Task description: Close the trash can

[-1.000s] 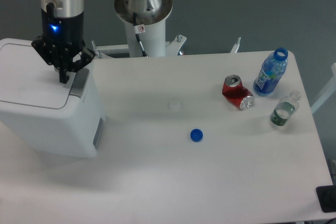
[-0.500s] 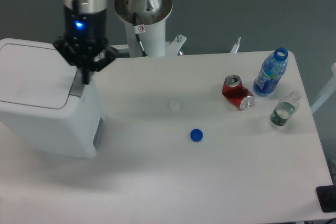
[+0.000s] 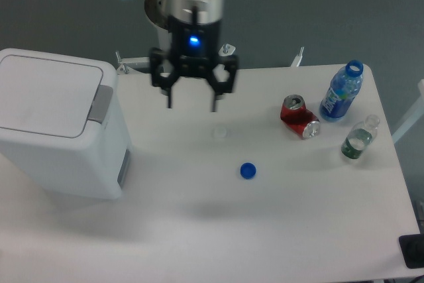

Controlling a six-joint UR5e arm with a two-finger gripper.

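A: Where do we find the trash can (image 3: 56, 130)?

B: At the left end of the table (image 3: 278, 230), a big white box with rounded corners. We see its flat lid (image 3: 46, 94) lying down level on top, and the grey latch strip (image 3: 100, 104) runs along the lid's right edge.

A: And the gripper (image 3: 192, 105)?

B: We see it hanging over the table to the right of the bin, well apart from it, pointing down at a tilt. Its two fingers (image 3: 169, 94) are spread wide and there is nothing between them (a blue light glows on the body above them).

A: What else do we have on the table?

B: A small blue cap (image 3: 248, 170) lies alone near the middle, below and to the right of the gripper. Further right we see a crushed red soda can (image 3: 299, 116) lying on its side. Just beside it stands a blue bottle (image 3: 342, 94) with its mouth uncapped, and near the right edge a small clear bottle (image 3: 360, 137) with some green liquid in it. We also make out a faint clear cap (image 3: 219, 132) on the table under the gripper, though it is hard to tell.
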